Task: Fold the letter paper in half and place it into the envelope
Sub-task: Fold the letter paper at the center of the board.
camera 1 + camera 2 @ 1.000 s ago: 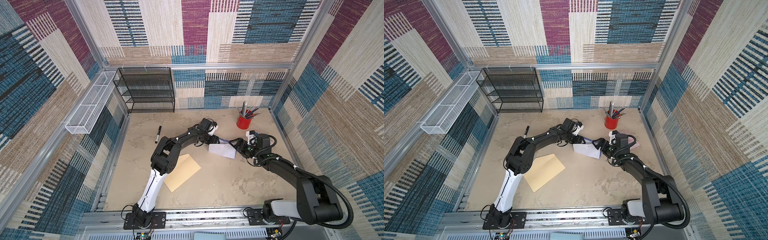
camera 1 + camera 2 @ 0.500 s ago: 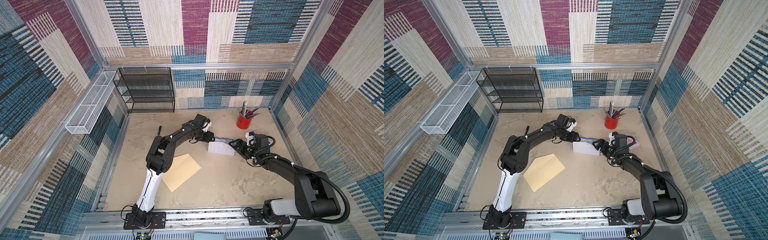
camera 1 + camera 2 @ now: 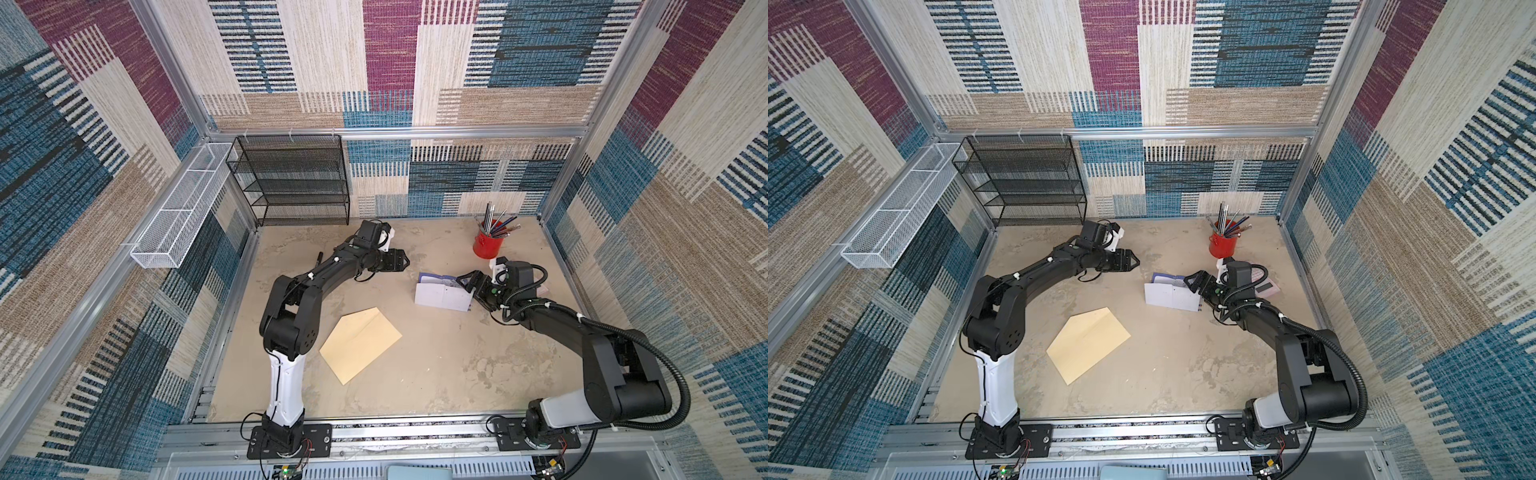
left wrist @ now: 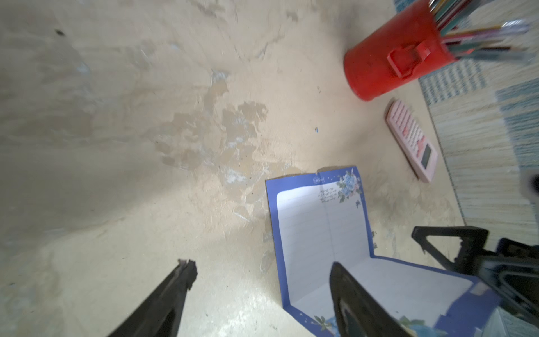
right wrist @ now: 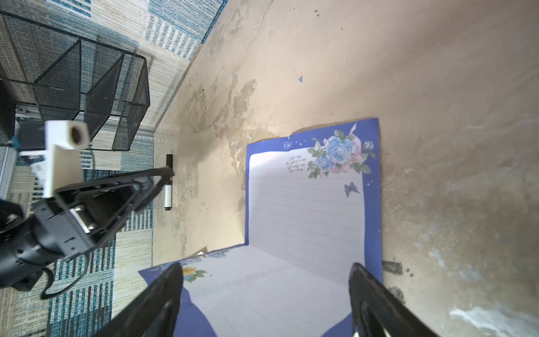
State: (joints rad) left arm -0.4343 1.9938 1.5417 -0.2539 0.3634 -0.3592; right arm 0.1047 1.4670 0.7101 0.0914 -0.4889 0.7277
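the left gripper (image 3: 405,262) is off the letter paper (image 3: 442,296) now — drawn back and well apart from it, jaws spread wider than a second ago. the sheet itself has shifted a little — less skewed.

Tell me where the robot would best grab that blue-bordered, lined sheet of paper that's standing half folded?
Probably the raised half of the blue-bordered lined paper sheet, near its free edge. It stands up from the crease, so both faces can be reached, while the other half lies flat on the beige table. Approach from the side of the right gripper, which sits open right there.
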